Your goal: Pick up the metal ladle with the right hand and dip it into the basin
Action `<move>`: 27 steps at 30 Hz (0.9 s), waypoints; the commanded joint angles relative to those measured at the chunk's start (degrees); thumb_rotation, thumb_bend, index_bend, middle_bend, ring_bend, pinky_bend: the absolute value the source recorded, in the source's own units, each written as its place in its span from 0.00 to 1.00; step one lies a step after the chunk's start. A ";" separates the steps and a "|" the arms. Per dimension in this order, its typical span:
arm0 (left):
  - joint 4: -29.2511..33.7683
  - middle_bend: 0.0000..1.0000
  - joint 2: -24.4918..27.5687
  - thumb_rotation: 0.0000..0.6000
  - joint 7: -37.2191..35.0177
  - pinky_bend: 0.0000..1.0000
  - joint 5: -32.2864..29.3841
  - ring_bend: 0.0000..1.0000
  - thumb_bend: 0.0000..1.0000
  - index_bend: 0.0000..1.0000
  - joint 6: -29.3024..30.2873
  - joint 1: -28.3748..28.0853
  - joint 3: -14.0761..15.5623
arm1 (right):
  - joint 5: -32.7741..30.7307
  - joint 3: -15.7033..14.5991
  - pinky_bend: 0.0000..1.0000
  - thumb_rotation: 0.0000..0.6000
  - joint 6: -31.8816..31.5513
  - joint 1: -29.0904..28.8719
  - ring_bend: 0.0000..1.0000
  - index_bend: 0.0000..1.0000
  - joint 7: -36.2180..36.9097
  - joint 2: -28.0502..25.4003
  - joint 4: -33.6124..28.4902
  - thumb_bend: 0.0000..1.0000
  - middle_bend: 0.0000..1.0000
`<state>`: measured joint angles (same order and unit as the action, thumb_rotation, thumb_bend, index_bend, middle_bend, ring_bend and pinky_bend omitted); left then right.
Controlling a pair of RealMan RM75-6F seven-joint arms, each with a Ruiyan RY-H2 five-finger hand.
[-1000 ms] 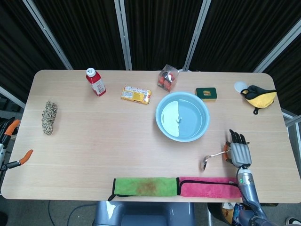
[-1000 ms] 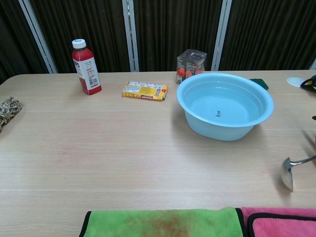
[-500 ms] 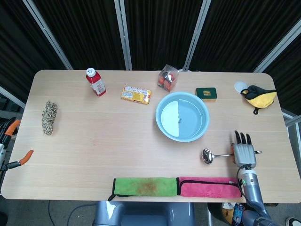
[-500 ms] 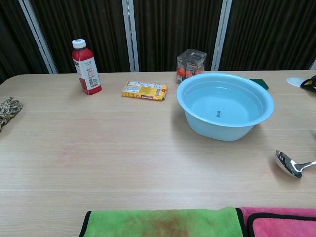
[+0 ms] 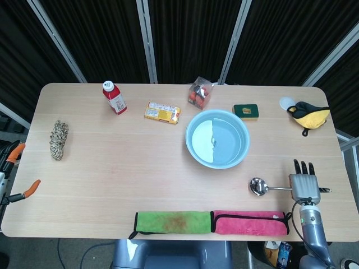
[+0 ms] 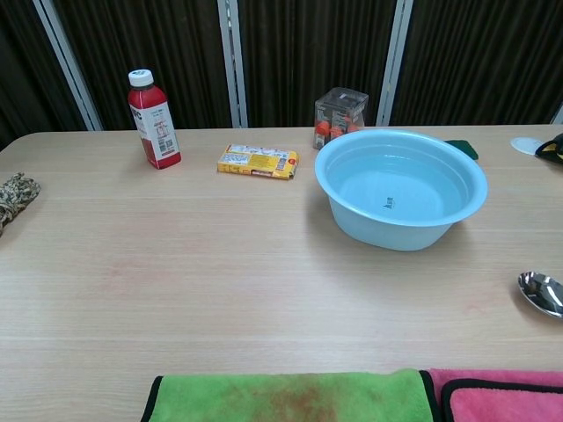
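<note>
The metal ladle [image 5: 259, 186] lies low over the table at the front right, bowl facing up and pointing left. Its handle runs right under my right hand [image 5: 304, 182] and sticks out past it. The hand's fingers stretch forward above the handle, and it holds the handle from below, out of sight. The chest view shows only the ladle bowl [image 6: 543, 292] at the right edge. The light blue basin [image 5: 217, 139] with water stands behind and left of the ladle, apart from it. My left hand is at the far left edge of the head view.
A pink cloth [image 5: 249, 222] and a green cloth [image 5: 171, 221] lie along the front edge. Behind the basin are a green sponge [image 5: 245, 111], a clear box [image 5: 199, 93], a yellow packet [image 5: 162, 112] and a red bottle [image 5: 114, 97]. A rope coil [image 5: 58, 139] sits far left, a yellow-black item [image 5: 309, 116] far right.
The ladle hung tilted with its bowl down a second ago. It has since come level, bowl up, and moved right and a little higher with my right hand, away from the basin.
</note>
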<state>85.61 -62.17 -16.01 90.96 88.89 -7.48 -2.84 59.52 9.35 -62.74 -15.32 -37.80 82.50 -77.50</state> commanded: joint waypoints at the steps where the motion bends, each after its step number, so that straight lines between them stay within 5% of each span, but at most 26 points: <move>1: 0.04 0.00 -0.05 0.49 0.00 0.00 0.14 0.00 0.27 0.02 0.09 0.01 0.06 | 0.22 -0.27 0.00 1.00 0.33 0.73 0.00 0.80 3.77 -3.14 -3.20 0.54 0.04; 27: 0.72 0.00 -0.29 0.48 0.76 0.00 1.57 0.00 0.27 0.03 0.27 -0.23 0.82 | 6.36 -2.93 0.00 1.00 0.98 1.81 0.00 0.81 20.47 -19.28 -17.07 0.57 0.06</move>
<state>86.33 -62.45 -15.24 92.52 89.16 -7.71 -2.02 65.73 6.48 -61.69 -13.49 -17.54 63.48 -94.36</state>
